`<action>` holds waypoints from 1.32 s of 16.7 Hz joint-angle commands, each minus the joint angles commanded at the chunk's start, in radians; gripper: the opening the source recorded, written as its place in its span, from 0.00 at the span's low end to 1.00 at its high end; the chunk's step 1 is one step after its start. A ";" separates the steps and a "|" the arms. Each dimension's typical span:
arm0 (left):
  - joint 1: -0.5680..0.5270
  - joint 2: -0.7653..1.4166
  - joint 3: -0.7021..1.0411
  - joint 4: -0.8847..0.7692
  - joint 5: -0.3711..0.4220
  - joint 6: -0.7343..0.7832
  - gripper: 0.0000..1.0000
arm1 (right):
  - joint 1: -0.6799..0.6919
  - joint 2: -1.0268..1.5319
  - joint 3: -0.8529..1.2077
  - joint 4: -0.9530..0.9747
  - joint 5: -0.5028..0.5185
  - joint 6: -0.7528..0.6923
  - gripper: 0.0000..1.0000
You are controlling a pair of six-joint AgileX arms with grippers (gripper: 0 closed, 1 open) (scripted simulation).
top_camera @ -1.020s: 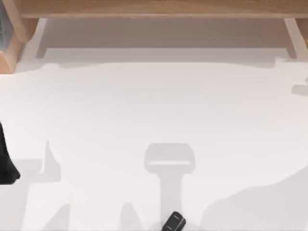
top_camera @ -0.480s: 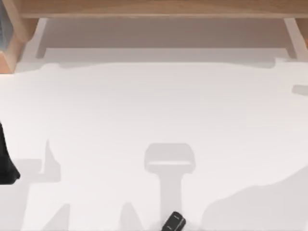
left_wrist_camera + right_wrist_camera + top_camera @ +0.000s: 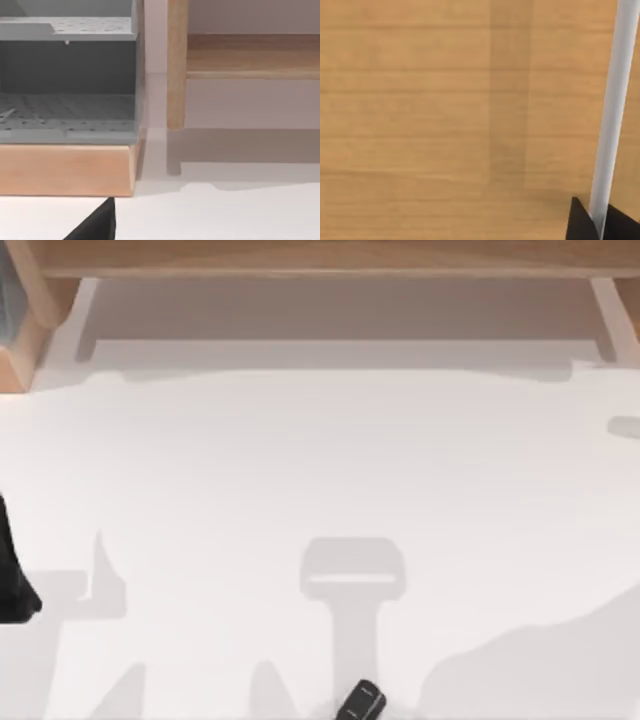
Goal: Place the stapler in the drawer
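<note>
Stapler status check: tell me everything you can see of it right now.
The stapler is a small, black, oblong block with a pale grey mark on its top. It lies flat on the white table at the near edge of the top view, a little right of centre, turned at a slant. Its lower end is cut off by the picture's edge. Nothing touches it but the table; a grey shadow falls just beyond it. It is far from the wooden unit at the table's far side.

Stapler [image 3: 362,701] on white table [image 3: 320,470]
</note>
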 joint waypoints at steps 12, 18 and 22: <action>0.000 0.000 0.000 0.000 0.000 0.000 1.00 | -0.066 -0.124 -0.278 0.156 -0.068 0.002 0.00; 0.000 0.000 0.000 0.000 0.000 0.000 1.00 | -0.082 -0.142 -0.310 0.185 -0.087 0.001 0.00; 0.000 0.000 0.000 0.000 0.000 0.000 1.00 | -0.120 -0.180 -0.442 0.242 -0.118 0.005 0.00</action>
